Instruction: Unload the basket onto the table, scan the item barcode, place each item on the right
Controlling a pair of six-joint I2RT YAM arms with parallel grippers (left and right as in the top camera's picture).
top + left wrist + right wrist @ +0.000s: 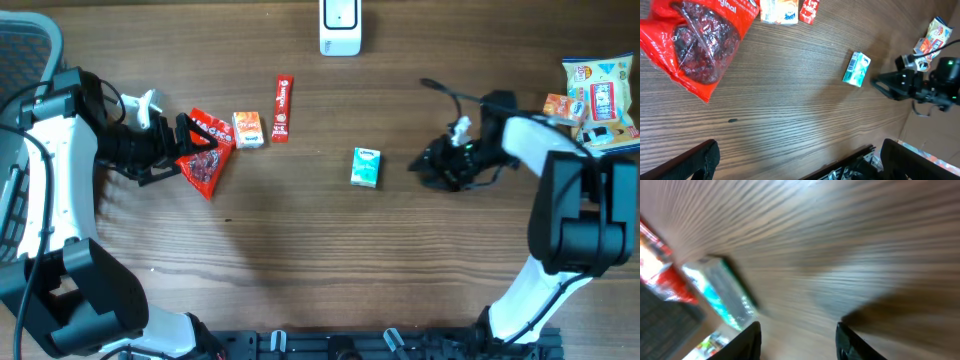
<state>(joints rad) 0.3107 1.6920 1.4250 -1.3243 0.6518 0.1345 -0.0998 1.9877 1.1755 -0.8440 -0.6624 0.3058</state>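
Overhead showed your right gripper empty, jaws apart, near the box, which looked light, stiff, best gripped across its long sides.

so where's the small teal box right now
Overhead view: the small teal box lies near the middle of the table, between the right gripper and the orange carton, touching neither.
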